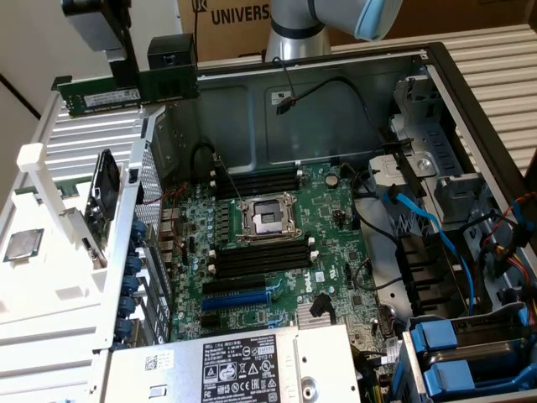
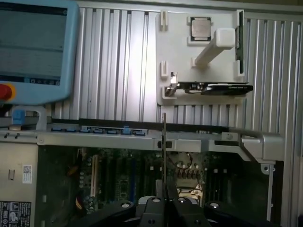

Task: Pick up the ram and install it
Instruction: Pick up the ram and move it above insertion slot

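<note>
Item: ram (image 1: 96, 98), green stick, held level, raised well above the motherboard (image 1: 277, 252) and off its edge toward the exterior view's left.
Holder: gripper (image 1: 127, 82), pinching the stick's middle.
Hazard: a narrow pinch may let it tilt and miss the motherboard's black slots (image 1: 256, 180).

The robot has 1 arm (image 1: 295, 34). It's grey & silver, w/ a light blue cap (image 1: 375, 17) on one joint, & it stands up at the back of the exterior view. The black claw (image 1: 127, 80) hangs high up at the exterior view's left & points down. Its 2 fingers are pinched tight on the ram (image 1: 101, 96), approx. at the middle of the top edge, so the stick hangs level. In the wrist view the fingers (image 2: 152, 210) press the thin stick from both sides.
</note>
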You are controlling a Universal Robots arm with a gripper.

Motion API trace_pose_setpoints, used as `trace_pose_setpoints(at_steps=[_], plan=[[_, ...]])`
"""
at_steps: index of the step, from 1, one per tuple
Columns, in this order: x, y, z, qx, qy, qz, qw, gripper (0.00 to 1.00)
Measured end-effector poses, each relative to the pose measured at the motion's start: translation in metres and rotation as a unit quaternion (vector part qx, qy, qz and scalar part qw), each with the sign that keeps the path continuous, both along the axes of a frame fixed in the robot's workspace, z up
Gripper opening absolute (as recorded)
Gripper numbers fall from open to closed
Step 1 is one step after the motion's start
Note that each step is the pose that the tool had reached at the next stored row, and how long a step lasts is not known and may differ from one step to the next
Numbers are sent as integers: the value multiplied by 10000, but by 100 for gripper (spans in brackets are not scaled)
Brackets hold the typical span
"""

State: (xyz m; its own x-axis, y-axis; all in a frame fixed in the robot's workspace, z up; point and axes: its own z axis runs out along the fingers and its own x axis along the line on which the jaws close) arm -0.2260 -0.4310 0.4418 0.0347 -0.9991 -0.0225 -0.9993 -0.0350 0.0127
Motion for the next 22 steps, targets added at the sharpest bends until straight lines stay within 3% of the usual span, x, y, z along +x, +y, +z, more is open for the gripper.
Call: trace_pose_setpoints(at_steps=[3,5,12,22], plan=[[135,0,0,4,0,0,10000,12],[318,0,-2,13,-3,0,10000,12],[496,0,-28,50,-99,-10,9999,12],[836,7,-132,64,-106,-31,9999,12]])
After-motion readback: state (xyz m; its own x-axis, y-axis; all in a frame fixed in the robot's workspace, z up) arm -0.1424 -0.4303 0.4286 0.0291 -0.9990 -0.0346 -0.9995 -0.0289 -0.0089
